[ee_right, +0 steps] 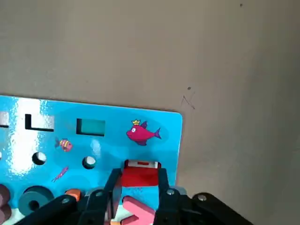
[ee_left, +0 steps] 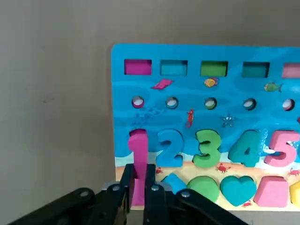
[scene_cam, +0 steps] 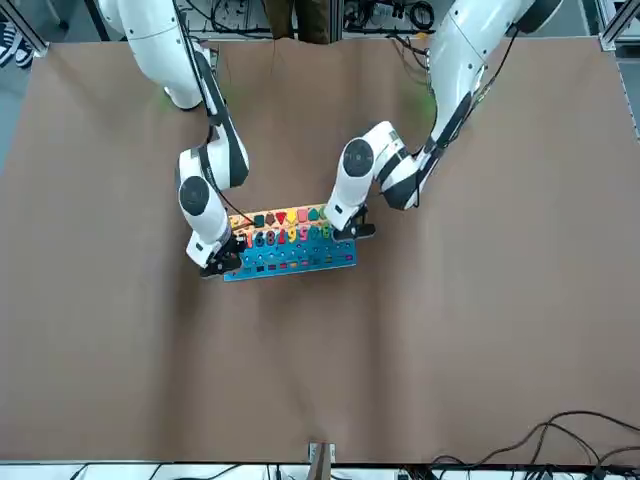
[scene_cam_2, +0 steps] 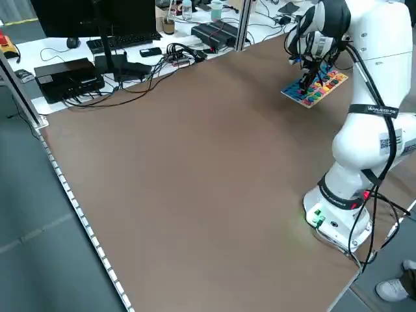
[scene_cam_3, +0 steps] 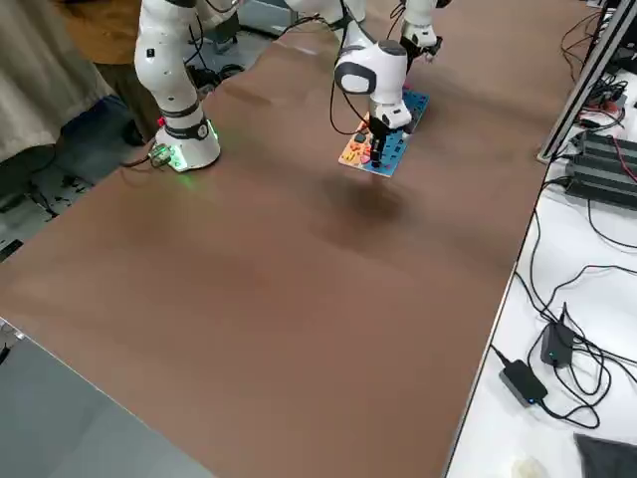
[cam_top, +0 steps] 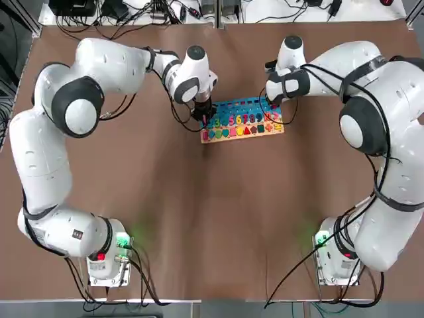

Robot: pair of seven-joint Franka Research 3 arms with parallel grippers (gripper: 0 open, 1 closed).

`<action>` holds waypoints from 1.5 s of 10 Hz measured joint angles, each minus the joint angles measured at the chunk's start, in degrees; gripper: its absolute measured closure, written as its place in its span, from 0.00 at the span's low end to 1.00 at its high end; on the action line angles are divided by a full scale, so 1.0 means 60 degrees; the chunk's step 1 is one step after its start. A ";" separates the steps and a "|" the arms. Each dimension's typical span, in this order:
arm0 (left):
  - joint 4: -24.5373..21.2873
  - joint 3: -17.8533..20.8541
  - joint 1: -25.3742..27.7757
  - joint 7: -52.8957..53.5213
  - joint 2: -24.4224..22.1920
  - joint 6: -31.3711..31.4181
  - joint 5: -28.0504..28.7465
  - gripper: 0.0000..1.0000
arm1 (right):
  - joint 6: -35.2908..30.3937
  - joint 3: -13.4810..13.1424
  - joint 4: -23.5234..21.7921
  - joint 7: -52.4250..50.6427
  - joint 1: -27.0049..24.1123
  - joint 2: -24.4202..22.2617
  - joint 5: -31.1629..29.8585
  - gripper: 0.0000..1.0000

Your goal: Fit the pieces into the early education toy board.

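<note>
The early education toy board (cam_top: 246,104) lies flat at the table's far middle, blue along the top with rows of colourful numerals and shapes. My left gripper (cam_top: 202,114) is at its left end, shut on a pink numeral-one piece (ee_left: 138,149) that stands at the left end of the numeral row. My right gripper (cam_top: 270,109) is at the board's right end, shut on a small red piece (ee_right: 140,177) just below a pink fish picture. Another pink piece (ee_right: 140,213) shows partly under the right fingers. I see no orange loose piece that I can tell apart.
Brown table surface (cam_top: 218,218) spreads wide around the board. Both arm bases (cam_top: 106,262) stand at the near edge. Cables, a monitor and black boxes (scene_cam_2: 71,75) crowd the bench beyond the table's far edge; more cables and adapters (scene_cam_3: 557,344) lie there too.
</note>
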 joint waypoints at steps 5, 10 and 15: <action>0.0023 0.0024 -0.0027 0.0024 0.0205 0.0000 0.0114 0.87 | 0.0059 0.0001 0.0011 -0.0003 0.0028 0.0016 -0.0003 0.65; 0.0027 0.0029 -0.0093 0.0024 0.0353 0.0000 0.0139 0.87 | 0.0149 0.0018 0.0075 -0.0019 0.0045 0.0069 -0.0003 0.65; 0.0038 0.0069 -0.0092 0.0024 0.0380 0.0000 0.0139 0.87 | 0.0213 0.0020 0.0052 -0.0019 0.0040 0.0071 -0.0003 0.65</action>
